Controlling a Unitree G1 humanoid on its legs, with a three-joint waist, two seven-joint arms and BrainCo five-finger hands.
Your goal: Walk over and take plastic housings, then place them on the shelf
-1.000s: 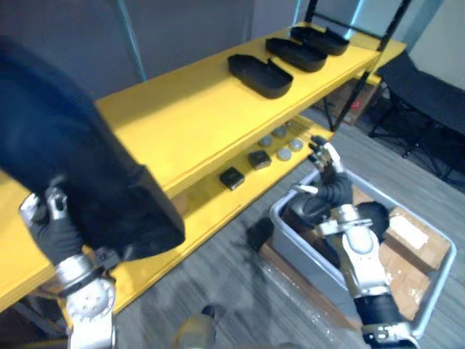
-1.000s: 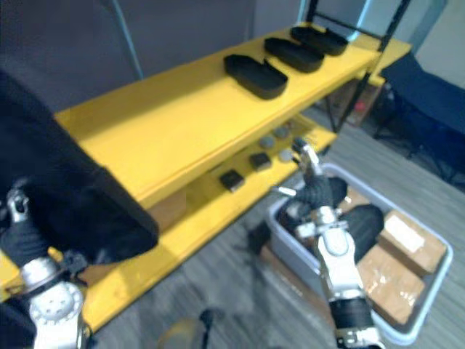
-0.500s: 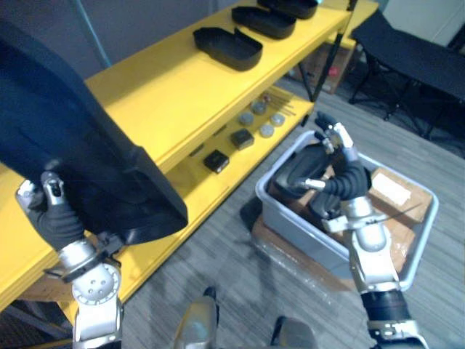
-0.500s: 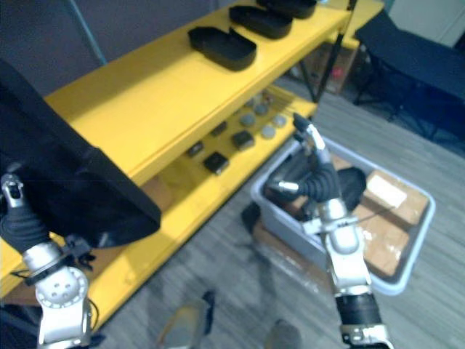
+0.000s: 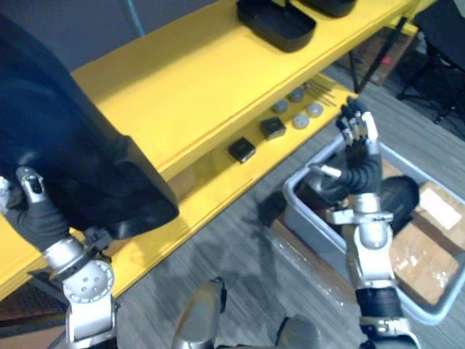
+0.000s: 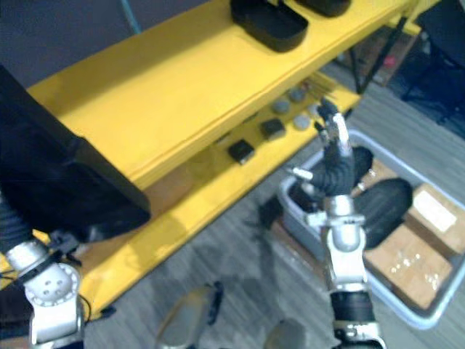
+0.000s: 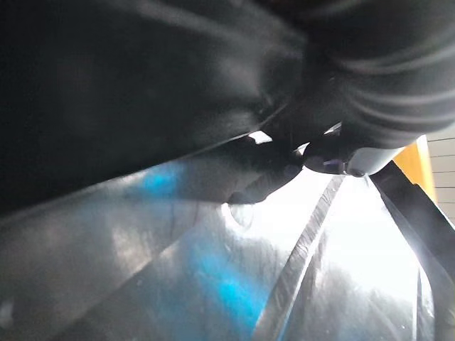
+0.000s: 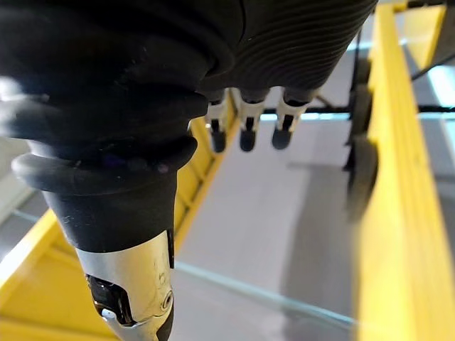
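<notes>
The left hand grips 1 large black plastic housing, thumb clamped on its edge, holding it over the yellow shelf. The right hand is raised with fingers straight and empty above the grey bin. More housings lie on the shelf's top board.

Left arm: silver-grey metal, with a round disc-shaped joint marked by small dark dots.
Left hand: back and wrist under a black ribbed cover.
Right arm: silver-grey and rounded, with 1 black band low on the forearm.
Right hand: black ribbed cover; silver fingers with dark tips.
</notes>
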